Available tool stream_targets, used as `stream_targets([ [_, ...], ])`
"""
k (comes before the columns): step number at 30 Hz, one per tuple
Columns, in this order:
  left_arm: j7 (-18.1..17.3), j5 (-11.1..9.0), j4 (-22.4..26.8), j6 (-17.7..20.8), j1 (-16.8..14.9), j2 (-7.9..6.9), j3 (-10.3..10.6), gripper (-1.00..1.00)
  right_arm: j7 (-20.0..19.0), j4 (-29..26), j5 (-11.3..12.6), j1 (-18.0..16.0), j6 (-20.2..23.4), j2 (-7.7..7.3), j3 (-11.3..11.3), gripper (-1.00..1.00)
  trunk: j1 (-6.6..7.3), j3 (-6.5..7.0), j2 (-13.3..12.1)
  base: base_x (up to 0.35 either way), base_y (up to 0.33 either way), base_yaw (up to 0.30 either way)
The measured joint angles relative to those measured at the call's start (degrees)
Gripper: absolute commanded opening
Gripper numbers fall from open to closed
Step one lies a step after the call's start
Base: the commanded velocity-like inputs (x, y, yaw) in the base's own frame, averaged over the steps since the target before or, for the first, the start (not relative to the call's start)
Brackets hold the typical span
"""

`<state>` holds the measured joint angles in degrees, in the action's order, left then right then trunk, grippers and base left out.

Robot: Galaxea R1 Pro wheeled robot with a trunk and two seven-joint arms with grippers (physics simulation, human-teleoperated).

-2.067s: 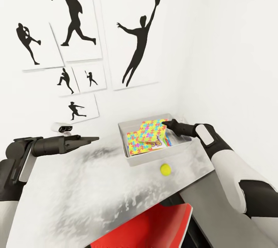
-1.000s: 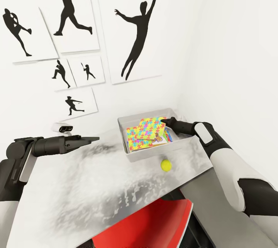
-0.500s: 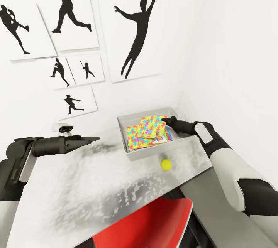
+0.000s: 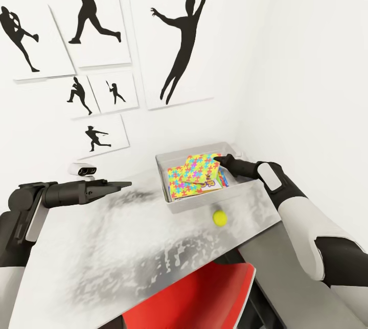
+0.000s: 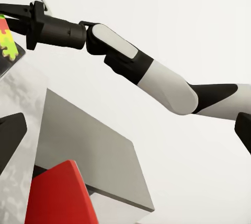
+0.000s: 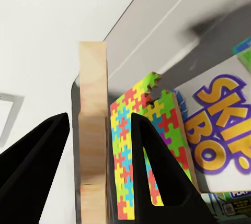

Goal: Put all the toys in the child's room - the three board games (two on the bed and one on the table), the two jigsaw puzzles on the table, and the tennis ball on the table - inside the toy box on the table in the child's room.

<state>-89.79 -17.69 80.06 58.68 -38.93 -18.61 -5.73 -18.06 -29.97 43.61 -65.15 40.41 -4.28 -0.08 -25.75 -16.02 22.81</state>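
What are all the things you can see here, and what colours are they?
toy box: one, light grey, on the table's far right part near the corner of the walls.
jigsaw puzzles: two, yellow, blue, red and green, overlapping in the toy box.
board games: at least one, white with purple and yellow letters, under the puzzles in the box.
tennis ball: one, yellow-green, on the table just in front of the box.
table: one, pale grey-white.
wall pictures: six, white with black sports figures.
small device: one, white, on the left arm's wrist.
chair: one, red, under the table.
left gripper: black, above the table.
right gripper: black, open, over the box.
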Motion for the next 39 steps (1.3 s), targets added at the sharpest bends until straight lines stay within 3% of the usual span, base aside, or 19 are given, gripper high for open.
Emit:
stream_targets([
  [1, 0.00, 0.00, 0.00, -0.02, 0.01, 0.00, 0.00, 1.00, 0.00, -0.02, 0.00, 0.00, -0.01, 0.00, 0.00, 1.00, 0.00, 0.00, 0.00, 0.000, 0.000, 0.000],
  [30, 0.00, -0.07, 0.00, 0.02, 0.07, -0.02, -0.04, 1.00, 0.06, -4.53, 0.01, 0.42, 0.55, -0.54, 0.00, 1.00, 0.00, 0.00, 0.00, 0.000, 0.000, 0.000],
  [39, 0.00, 0.09, -0.80, -0.24, 2.96, -0.09, -1.11, 1.00, -2.53, -2.49, 1.56, 2.56, -1.14, -0.05, -0.63, 1.00, 0.00, 0.00, 0.00, 0.000, 0.000, 0.000],
])
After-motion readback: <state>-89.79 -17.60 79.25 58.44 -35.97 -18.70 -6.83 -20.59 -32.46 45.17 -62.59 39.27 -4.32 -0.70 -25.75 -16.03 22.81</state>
